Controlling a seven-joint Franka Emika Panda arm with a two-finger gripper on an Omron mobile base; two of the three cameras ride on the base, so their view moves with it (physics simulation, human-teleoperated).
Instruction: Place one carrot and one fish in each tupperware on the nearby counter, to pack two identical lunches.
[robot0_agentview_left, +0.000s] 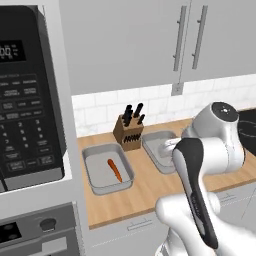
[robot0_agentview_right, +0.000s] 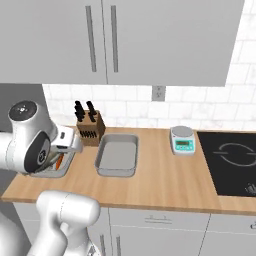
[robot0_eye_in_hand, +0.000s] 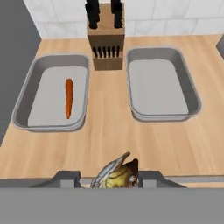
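My gripper (robot0_eye_in_hand: 112, 178) is shut on a yellowish fish (robot0_eye_in_hand: 115, 173) with a grey fin, held above the front of the wooden counter (robot0_eye_in_hand: 108, 118). Two grey tupperware trays lie ahead. The left tupperware (robot0_eye_in_hand: 46, 100) holds one orange carrot (robot0_eye_in_hand: 68, 97). The right tupperware (robot0_eye_in_hand: 159, 87) holds nothing. From the left base view the carrot (robot0_agentview_left: 115, 170) lies in the nearer tray (robot0_agentview_left: 98, 165), while my arm covers part of the other tray (robot0_agentview_left: 155, 142). In the right base view my arm hides most of the left tray; the carrot (robot0_agentview_right: 59, 161) peeks out beside it.
A wooden knife block (robot0_eye_in_hand: 105, 43) stands at the back between the trays. A small kitchen scale (robot0_agentview_right: 182, 139) and a black stovetop (robot0_agentview_right: 230, 162) lie to the right. A microwave (robot0_agentview_left: 25, 100) hangs at the left. Wall cabinets are overhead.
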